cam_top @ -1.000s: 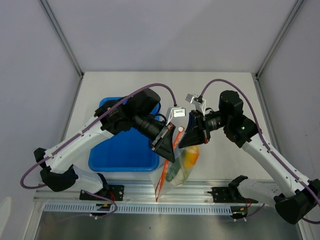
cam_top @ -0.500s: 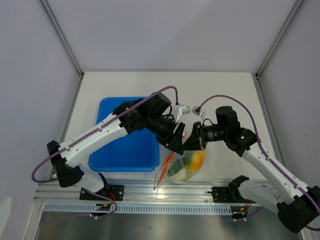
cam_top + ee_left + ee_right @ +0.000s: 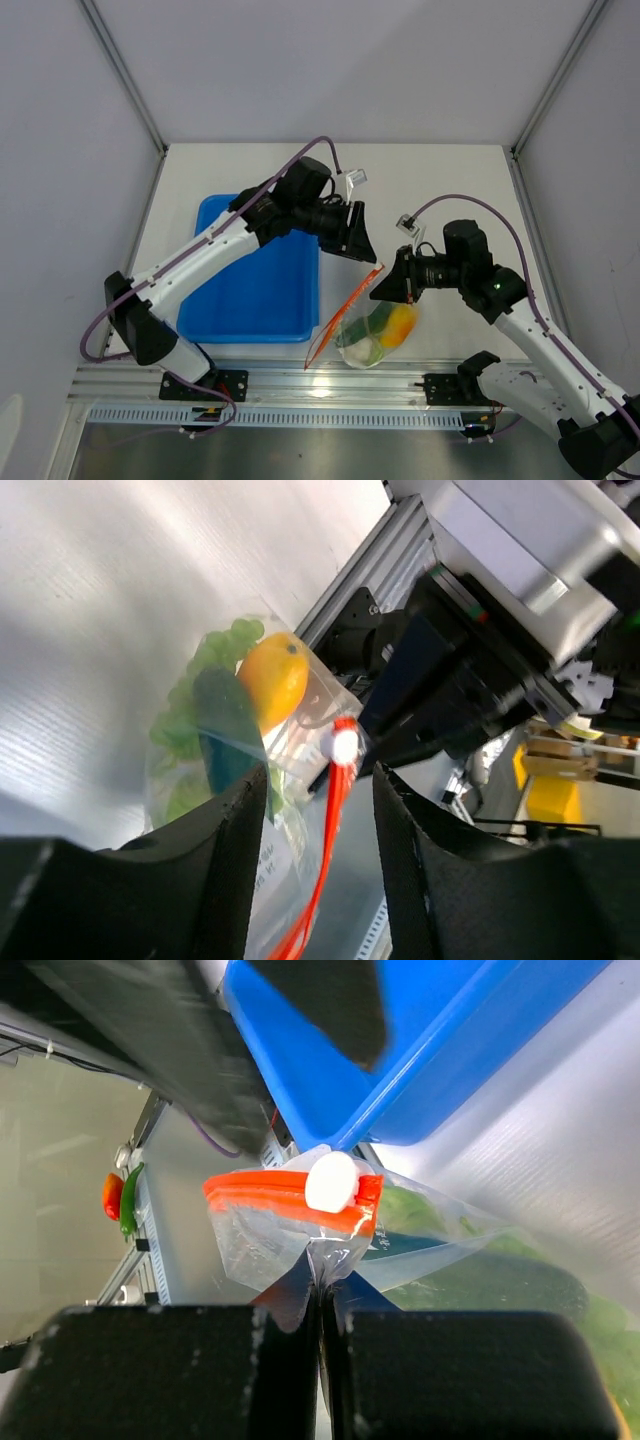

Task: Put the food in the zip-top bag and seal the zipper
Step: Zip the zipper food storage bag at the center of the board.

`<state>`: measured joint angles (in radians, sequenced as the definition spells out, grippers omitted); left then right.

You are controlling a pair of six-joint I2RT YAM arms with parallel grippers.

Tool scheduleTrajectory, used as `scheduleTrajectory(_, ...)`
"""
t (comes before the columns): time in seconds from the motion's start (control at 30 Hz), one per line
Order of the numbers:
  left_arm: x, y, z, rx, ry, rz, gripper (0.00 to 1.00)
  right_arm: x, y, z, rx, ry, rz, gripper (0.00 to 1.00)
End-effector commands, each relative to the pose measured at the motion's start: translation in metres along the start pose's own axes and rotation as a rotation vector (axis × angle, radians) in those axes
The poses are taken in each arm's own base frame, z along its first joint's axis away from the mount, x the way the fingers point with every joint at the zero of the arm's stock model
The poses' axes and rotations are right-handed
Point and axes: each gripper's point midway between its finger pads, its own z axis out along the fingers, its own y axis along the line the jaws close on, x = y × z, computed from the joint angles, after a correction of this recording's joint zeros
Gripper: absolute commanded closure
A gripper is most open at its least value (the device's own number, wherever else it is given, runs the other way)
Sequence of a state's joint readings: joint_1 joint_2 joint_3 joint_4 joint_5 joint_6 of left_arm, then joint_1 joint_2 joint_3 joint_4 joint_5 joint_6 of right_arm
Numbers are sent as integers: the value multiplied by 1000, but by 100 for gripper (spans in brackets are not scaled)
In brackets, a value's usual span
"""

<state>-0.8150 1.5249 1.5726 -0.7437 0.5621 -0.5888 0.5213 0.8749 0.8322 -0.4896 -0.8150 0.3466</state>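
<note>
Step in hand: sealing; the food already lies inside the zip-top bag (image 3: 375,325), so by my judgement only the zipper (image 3: 345,310) is left to deal with.
Bag position: near the front rail, just right of the blue tray (image 3: 250,290), its far upper corner lifted.
Contents: an orange-yellow fruit (image 3: 272,678), a green grape bunch (image 3: 215,655) and a dark green cucumber (image 3: 228,735) show through the plastic; the cabbage cannot be picked out with certainty.
Right gripper (image 3: 320,1290): clenched on a fold of bag film just under the zipper's far end, beside the white slider tab (image 3: 332,1182).
Left gripper (image 3: 318,790): released, fingers apart on either side of the strip, touching nothing that I can see.
Zipper state: whether it is pressed shut along its length cannot be told.
Next move calls for: the left fingers closing on the strip by the slider while the right holds the corner taut.
In the way: the two wrists crowd close together; the tray wall runs just left of the strip.
</note>
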Motion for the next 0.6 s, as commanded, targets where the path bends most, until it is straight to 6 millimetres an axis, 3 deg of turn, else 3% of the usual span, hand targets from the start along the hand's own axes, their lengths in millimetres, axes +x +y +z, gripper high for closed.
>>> scheduleTrajectory(0.0,-11,-17,6,102,16,-47,52,-6,5,-4,-3,-34,-40,100)
scheduleTrajectory(0.13,-2,-24,16,183,91,-101,51,-9,4,-7,10,-45,-50,100)
scheduleTrajectory(0.33,4,-34,15,267,132,-119,51,-9,0,-4,20,-35,-48,100)
scheduleTrajectory(0.57,10,-36,13,292,148,-126,62,-14,-7,-4,55,-53,-38,100)
